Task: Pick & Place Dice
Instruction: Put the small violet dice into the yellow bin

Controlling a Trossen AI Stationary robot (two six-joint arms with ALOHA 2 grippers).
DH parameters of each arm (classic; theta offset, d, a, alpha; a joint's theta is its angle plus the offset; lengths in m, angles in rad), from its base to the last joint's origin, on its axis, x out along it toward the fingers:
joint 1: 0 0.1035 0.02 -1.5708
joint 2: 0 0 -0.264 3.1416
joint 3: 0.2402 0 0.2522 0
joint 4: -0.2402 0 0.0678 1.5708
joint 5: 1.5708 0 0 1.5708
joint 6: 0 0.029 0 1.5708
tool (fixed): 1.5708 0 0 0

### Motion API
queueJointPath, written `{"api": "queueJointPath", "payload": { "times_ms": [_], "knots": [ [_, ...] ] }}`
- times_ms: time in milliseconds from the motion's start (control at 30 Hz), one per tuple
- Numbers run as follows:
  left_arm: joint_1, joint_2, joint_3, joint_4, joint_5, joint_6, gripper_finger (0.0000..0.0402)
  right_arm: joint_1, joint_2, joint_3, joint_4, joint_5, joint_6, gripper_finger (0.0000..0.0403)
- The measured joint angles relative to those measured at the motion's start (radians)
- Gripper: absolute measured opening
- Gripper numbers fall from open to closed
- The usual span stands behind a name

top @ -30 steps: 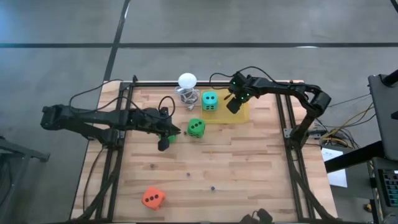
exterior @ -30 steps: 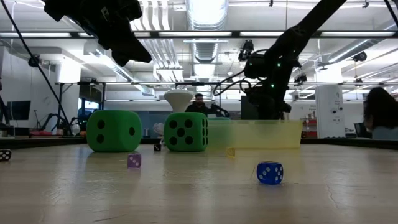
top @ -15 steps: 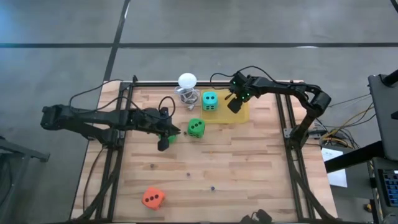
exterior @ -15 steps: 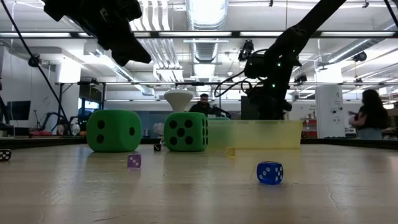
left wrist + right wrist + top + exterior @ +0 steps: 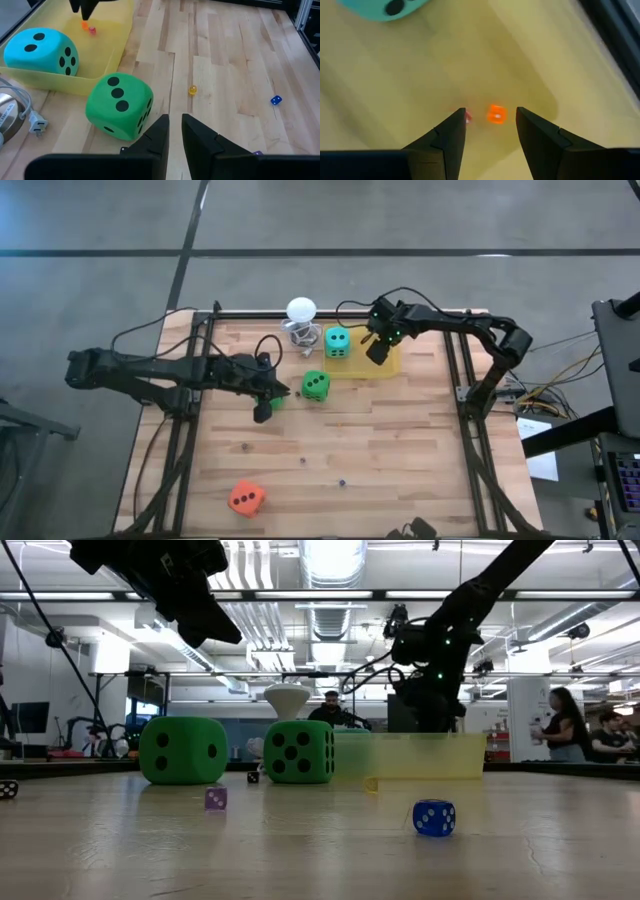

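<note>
Yellow tray (image 5: pixel 392 365) at the far side of the wooden table (image 5: pixel 400 450) is where the action is: the right gripper (image 5: pixel 376 350) hangs just over it, jaws parted with nothing between them, and a tiny orange die (image 5: pixel 495 114) lies on the tray floor right under the gap (a small pinkish one (image 5: pixel 467 116) sits just beside it). The teal die (image 5: pixel 338 342) rests at the tray's other end. One green die (image 5: pixel 315 385) sits on the wood just in front of the tray; the second green die (image 5: pixel 183 750) is next to it, mostly hidden under the left gripper (image 5: pixel 264 411) from above. That gripper's jaws are nearly together, gripping nothing. The orange-red die (image 5: pixel 246 498) is well apart, at the near left corner. White lamp on a round metal base stands beside the tray.
</note>
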Motion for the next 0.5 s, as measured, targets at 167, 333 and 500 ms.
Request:
{"api": "queueJointPath", "payload": {
  "times_ms": [167, 333, 500],
  "knots": [
    [0.000, 0.000, 0.000, 0.004, 0.000, -0.005, 0.0059, 0.003, -0.004, 0.008, -0.002, -0.004, 0.041, 0.0166],
    [-0.002, 0.001, 0.006, 0.022, 0.065, -0.026, 0.0059, 0.017, -0.082, 0.015, -0.002, 0.000, 0.060, 0.0166],
    [-0.028, 0.005, 0.017, -0.005, 0.080, -0.013, 0.0059, 0.052, -0.228, 0.010, -0.022, -0.005, 0.091, 0.0166]
  ]
}}
